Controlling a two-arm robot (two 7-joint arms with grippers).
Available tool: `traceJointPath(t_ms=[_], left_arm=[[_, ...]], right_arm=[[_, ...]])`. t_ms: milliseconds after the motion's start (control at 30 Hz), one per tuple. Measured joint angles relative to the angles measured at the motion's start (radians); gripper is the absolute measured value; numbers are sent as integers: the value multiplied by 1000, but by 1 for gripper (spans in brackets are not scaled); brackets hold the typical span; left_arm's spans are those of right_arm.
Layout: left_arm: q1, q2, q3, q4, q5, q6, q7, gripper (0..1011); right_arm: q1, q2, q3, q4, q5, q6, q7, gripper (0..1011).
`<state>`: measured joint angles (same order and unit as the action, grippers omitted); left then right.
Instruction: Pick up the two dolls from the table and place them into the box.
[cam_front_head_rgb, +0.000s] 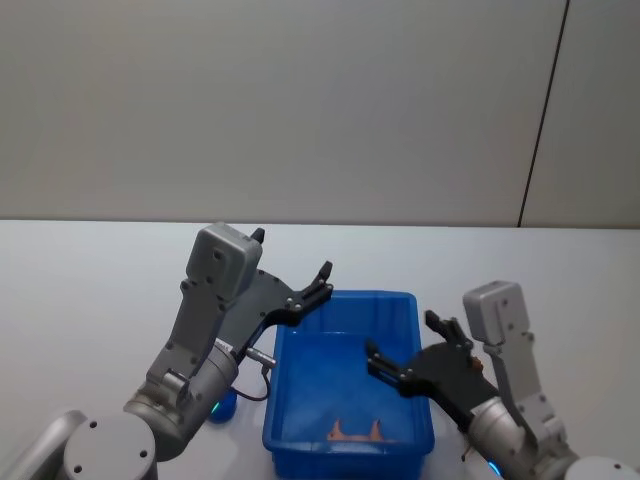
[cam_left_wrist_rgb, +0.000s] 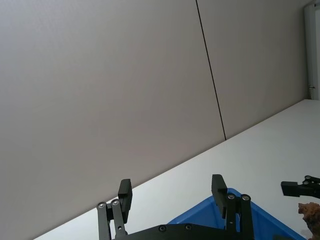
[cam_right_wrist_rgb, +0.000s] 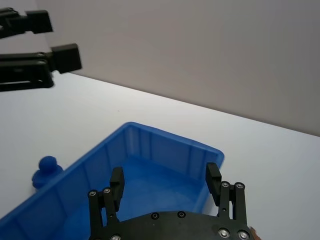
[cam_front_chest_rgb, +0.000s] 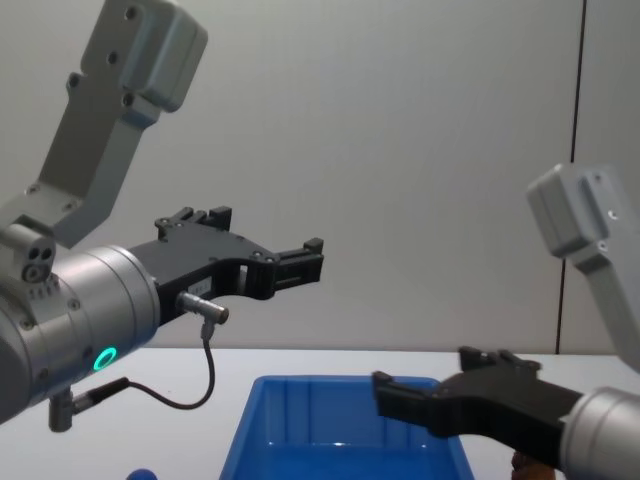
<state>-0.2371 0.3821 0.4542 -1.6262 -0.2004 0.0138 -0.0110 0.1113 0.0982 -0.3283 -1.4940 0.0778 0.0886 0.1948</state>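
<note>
Right gripper (cam_front_head_rgb: 400, 338) spread empty over box (cam_front_head_rgb: 380, 295); brown doll (cam_left_wrist_rgb: 310, 214) just below, outside its right wall; left gripper (cam_left_wrist_rgb: 171, 184) spread, farther.

wall (cam_front_head_rgb: 300, 100): plain grey | seam (cam_front_head_rgb: 544, 110): thin dark vertical, right side | light: even

Silver-grey cylindrical left arm (cam_front_chest_rgb: 80, 300) and right arm (cam_front_chest_rgb: 610, 435), each with a pale grey boxy wrist housing (cam_front_head_rgb: 225, 258). Matte black flat-linked left gripper (cam_left_wrist_rgb: 171, 192) and right gripper (cam_right_wrist_rgb: 165, 175), silver screw heads (cam_right_wrist_rgb: 155, 216) at pivots. Thin black cable (cam_front_chest_rgb: 211, 360) with metal plug, glowing green ring (cam_front_chest_rgb: 104, 358) on left arm.
</note>
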Motion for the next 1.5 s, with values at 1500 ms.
traceJointPath(t_ms=[1500], left_arm=[[0,0,0,0,0,0,0,1002]], right_arm=[[-132,21,22,-91,-14,209,-318,1001]])
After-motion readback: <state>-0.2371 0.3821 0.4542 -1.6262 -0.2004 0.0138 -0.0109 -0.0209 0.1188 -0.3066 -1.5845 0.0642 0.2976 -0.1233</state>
